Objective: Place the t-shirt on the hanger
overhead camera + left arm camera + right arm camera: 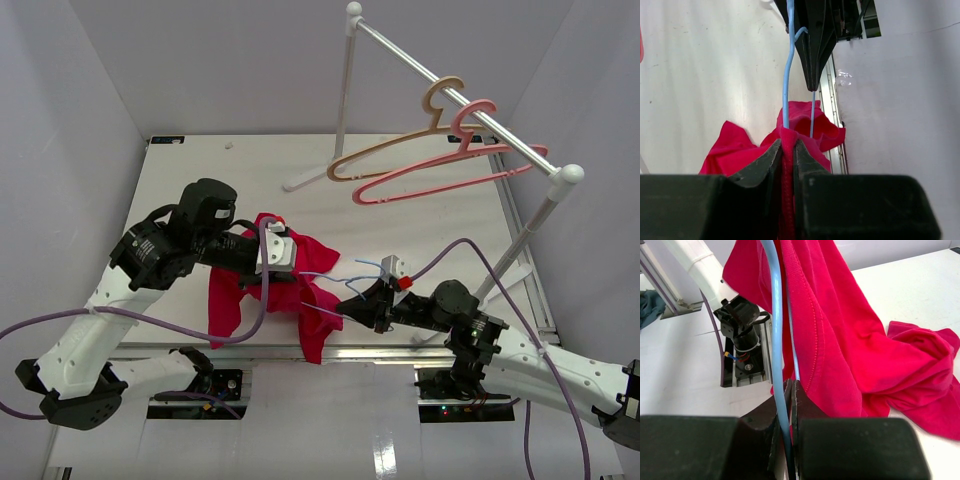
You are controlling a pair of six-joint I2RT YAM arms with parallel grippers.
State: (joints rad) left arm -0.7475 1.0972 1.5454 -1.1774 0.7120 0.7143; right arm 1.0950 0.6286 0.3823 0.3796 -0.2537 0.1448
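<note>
- I'm clamping the right gripper (790, 387) shut on the thin blue wire of the hanger (776, 315), holding it up above the table (430, 220) between the two arms.
- I'm pinching a fold of the t-shirt (840, 340) in the left gripper (788, 146), with the jaws closed on the red cloth right where the wire is running into it.
- The t-shirt is hanging bunched between the two grippers, and its lower part is trailing onto the table near the front edge.
- I'm judging the job as only partly under way. The wire is lying against the cloth, perhaps inside it, but I can't tell whether either hanger shoulder is sitting in a sleeve.
- What I'm seeing as left: feeding both shoulders through, getting the hook out of the neck, and letting the shirt drape evenly.
</note>
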